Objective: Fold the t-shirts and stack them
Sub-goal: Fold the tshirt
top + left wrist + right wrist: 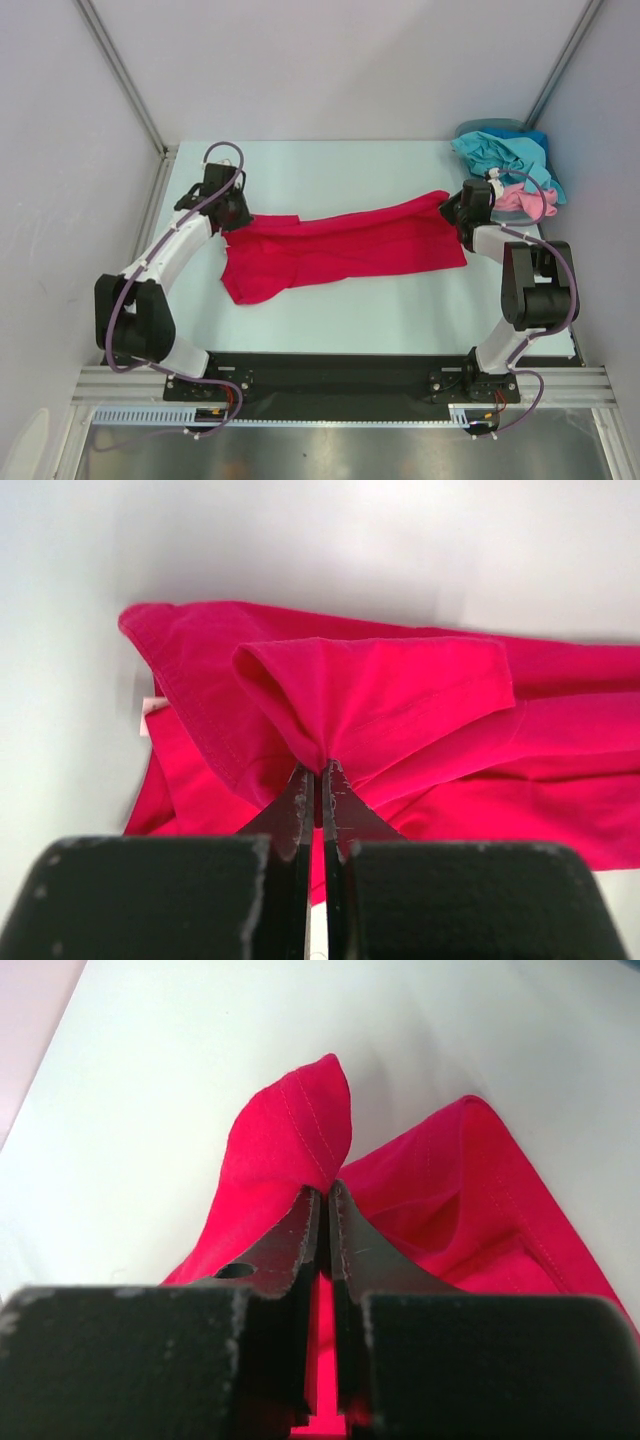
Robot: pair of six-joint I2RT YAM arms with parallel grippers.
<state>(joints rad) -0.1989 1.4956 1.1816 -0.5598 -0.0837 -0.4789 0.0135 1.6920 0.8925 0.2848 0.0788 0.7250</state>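
Observation:
A crimson red t-shirt (340, 250) lies stretched across the table, partly folded lengthwise. My left gripper (232, 215) is at its left end, shut on a pinched fold of red cloth (380, 695); the fingertips (300, 785) meet tightly around it. A small pale label (150, 706) peeks out at the shirt's left edge. My right gripper (455, 207) is at the shirt's right end, shut on a hemmed corner (300, 1125) that stands up above the jaws. A teal-blue t-shirt (505, 155) and a light pink t-shirt (525, 203) lie crumpled at the back right.
A blue-grey basket rim (488, 126) shows behind the teal shirt in the back right corner. Grey walls with metal posts enclose the table on three sides. The black base rail (330, 375) runs along the near edge.

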